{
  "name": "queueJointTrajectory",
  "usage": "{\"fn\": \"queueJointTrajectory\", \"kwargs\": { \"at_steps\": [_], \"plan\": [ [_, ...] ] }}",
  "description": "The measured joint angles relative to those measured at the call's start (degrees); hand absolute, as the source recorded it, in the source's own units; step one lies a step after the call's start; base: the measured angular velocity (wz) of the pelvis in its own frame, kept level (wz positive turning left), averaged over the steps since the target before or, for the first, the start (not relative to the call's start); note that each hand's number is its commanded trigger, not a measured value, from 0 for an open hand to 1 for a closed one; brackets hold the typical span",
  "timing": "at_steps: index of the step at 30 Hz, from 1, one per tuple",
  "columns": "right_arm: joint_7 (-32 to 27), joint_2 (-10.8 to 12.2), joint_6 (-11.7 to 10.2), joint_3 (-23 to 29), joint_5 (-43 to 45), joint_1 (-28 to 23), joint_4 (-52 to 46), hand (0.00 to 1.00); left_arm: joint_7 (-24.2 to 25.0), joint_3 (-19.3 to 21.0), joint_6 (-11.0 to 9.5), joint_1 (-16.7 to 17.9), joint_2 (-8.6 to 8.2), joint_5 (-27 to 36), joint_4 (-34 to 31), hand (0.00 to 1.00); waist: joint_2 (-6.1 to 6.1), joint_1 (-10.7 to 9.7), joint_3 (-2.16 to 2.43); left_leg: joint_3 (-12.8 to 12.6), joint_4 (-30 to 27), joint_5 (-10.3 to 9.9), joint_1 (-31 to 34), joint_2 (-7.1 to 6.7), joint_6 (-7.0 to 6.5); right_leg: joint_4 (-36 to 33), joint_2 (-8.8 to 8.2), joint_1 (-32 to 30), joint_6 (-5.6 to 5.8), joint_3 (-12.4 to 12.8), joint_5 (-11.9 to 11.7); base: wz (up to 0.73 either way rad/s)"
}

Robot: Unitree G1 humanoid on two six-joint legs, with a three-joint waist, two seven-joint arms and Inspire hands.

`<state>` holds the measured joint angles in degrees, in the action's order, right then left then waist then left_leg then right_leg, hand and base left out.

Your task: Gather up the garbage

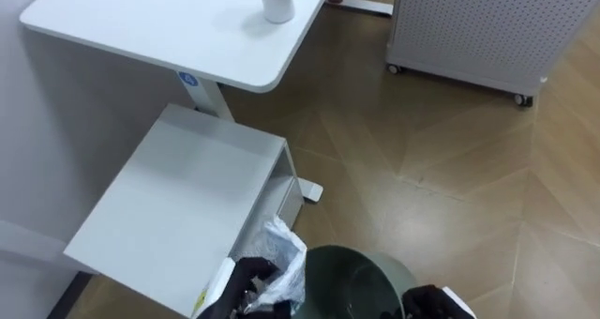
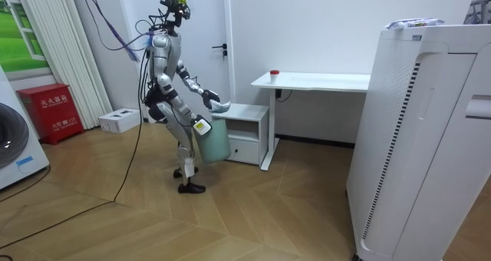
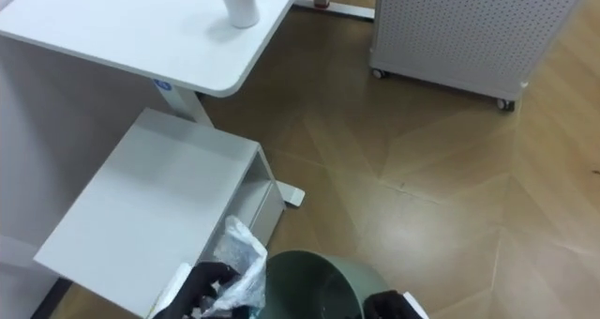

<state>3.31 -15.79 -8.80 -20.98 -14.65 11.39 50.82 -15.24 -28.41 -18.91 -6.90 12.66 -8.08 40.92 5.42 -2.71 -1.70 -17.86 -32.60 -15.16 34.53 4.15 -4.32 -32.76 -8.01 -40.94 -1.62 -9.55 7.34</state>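
Left hand grips one plastic wrapper beside one green bin; right hand, closed on the bin's rim.

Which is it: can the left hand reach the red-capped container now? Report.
Probably not: the left hand is shut on a plastic wad by the cabinet; the container stands well beyond, on the desk.

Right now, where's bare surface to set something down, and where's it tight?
The cabinet top is bare from the desk's edge to its near corner. The desk is free left of the red-topped container. Crowded: the cabinet's near corner, where the left hand clutches crumpled plastic beside the green bin.
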Motion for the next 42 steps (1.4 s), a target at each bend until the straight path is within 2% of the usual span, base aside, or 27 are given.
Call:
{"fn": "queueJointTrajectory", "kwargs": {
  "at_steps": [5,12,20,21,22,23,27,31,35,42],
  "plan": [
    [1.49,-0.12,0.0,1.42,0.0,-0.62,-0.02,1.0,6.85,-0.07,0.11,1.81,-0.25,1.93,-0.01,1.0,-0.01,-0.03,0.0,0.01,0.56,0.0,-0.07,-0.18,0.0,0.17,-0.12,0.04,0.13,-0.14,0.08,0.0],
    [1.81,-0.18,-0.01,2.18,-0.23,-0.63,-0.32,1.0,12.27,-2.5,0.28,1.62,-0.45,4.12,-0.51,1.0,-0.05,-0.23,-0.02,0.02,1.17,0.13,-0.05,-0.97,-0.12,-0.05,-0.86,-0.38,0.53,-0.05,0.45,0.01],
    [1.77,0.21,0.0,1.86,-0.44,-0.75,-0.53,1.0,14.52,-3.94,3.62,1.94,-1.01,3.83,-0.89,1.0,-0.24,-0.19,-0.04,-0.08,1.28,0.12,0.16,-0.98,-0.14,-0.26,-0.86,-0.72,0.61,0.13,0.7,0.0],
    [1.77,0.23,0.0,1.81,-0.44,-0.77,-0.53,1.0,14.55,-4.0,3.62,1.95,-1.06,3.83,-0.89,0.81,-0.25,-0.23,-0.05,-0.08,1.28,0.12,0.17,-0.97,-0.13,-0.24,-0.85,-0.72,0.61,0.12,0.7,0.0],
    [1.72,0.22,0.0,1.51,-0.46,-0.77,-0.53,1.0,14.56,-4.37,3.63,1.92,-1.06,3.86,-0.88,0.54,-0.27,-0.3,-0.05,-0.08,1.29,0.12,0.19,-0.97,-0.14,-0.22,-0.85,-0.71,0.62,0.12,0.71,0.0],
    [1.65,0.22,0.0,1.16,-0.46,-0.77,-0.53,1.0,14.55,-4.59,3.63,1.92,-1.13,3.84,-0.87,0.0,-0.29,-0.37,-0.05,-0.08,1.29,0.12,0.21,-0.97,-0.14,-0.18,-0.85,-0.71,0.62,0.12,0.71,0.0],
    [1.55,0.59,0.0,0.34,-0.33,-0.73,-0.59,1.0,14.61,-4.99,4.09,1.67,-1.38,3.78,-0.88,0.0,-0.44,-0.64,-0.06,-0.08,1.28,0.12,0.25,-0.96,-0.14,-0.15,-0.85,-0.72,0.62,0.1,0.71,0.0],
    [1.12,2.52,0.0,0.35,0.6,-0.72,-0.64,1.0,14.42,-4.56,4.45,1.51,-1.68,3.53,-0.88,0.0,-0.91,-1.26,-0.06,-0.12,1.26,0.12,0.24,-0.92,-0.14,-0.22,-0.81,-0.78,0.61,0.13,0.72,0.0],
    [1.15,3.37,0.0,0.27,0.54,-0.73,-0.73,1.0,14.38,-4.48,4.6,1.12,-1.83,3.53,-0.69,0.0,-1.23,-1.71,-0.11,-0.16,1.26,0.12,0.22,-0.91,-0.13,-0.17,-0.79,-0.79,0.6,0.13,0.71,0.0],
    [1.02,3.53,0.0,0.32,1.02,-0.76,-0.74,1.0,14.2,-4.43,4.6,0.96,-1.83,3.51,-0.68,0.0,-1.35,-1.74,-0.14,-0.4,1.33,0.11,0.22,-0.88,-0.15,-0.15,-0.75,-0.98,0.6,0.34,0.71,-0.01]
  ]
}}
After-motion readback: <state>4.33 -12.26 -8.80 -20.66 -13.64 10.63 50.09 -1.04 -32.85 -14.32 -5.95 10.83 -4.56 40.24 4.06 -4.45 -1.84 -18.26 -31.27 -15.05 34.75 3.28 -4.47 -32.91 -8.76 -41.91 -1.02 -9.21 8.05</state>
